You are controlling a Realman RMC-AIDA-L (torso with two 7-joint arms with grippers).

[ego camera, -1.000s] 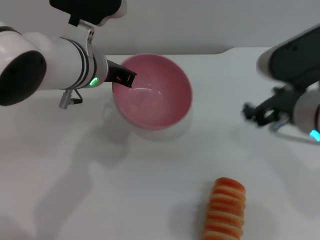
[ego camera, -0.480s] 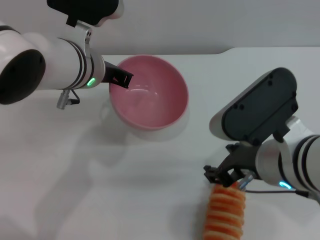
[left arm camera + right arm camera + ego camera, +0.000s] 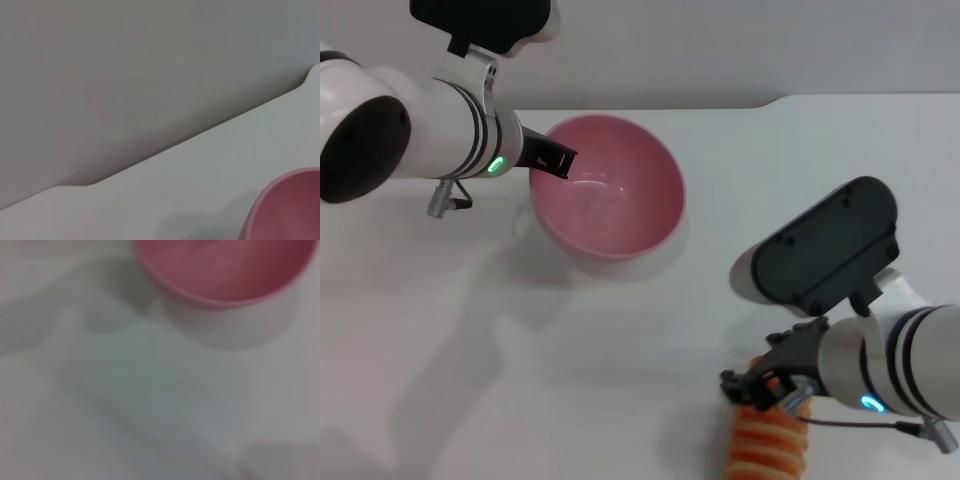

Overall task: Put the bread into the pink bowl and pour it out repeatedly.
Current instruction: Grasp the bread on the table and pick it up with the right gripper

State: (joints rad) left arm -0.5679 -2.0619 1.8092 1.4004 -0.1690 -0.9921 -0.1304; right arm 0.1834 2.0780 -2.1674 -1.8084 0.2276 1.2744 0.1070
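- The tabletop (image 3: 470, 380) was a plain white, smooth surface with no writing or labels readable anywhere on it or on the things it carried. Its far edge met a grey wall, stepping back in a rounded notch toward the far right. A broad stretch of bare surface lay open at the near left, in front of the bowl.
- The right arm reached down at the near right, its dark grey housing and white ringed wrist above the near edge of the tabletop.
- The left arm came in from the far left, white with a black joint and a green light at the wrist.
- The pink bowl (image 3: 610, 200) was round, deep, glossy and smooth, tipped so its empty inside faced the camera, at the far middle of the tabletop. The left wrist view showed only a slice of its rim (image 3: 285, 210) near the far edge; the right wrist view showed it (image 3: 225, 270) blurred.
- The bread (image 3: 765, 445) lay at the near right edge of the head view, well apart from the bowl: an oblong, ridged, orange-brown loaf with pale cream stripes across it.
- The left hand (image 3: 552, 160) was pinching the bowl's left rim, one dark finger inside it.
- The right hand (image 3: 760, 390) sat on the loaf's far end; its fingers were spread.
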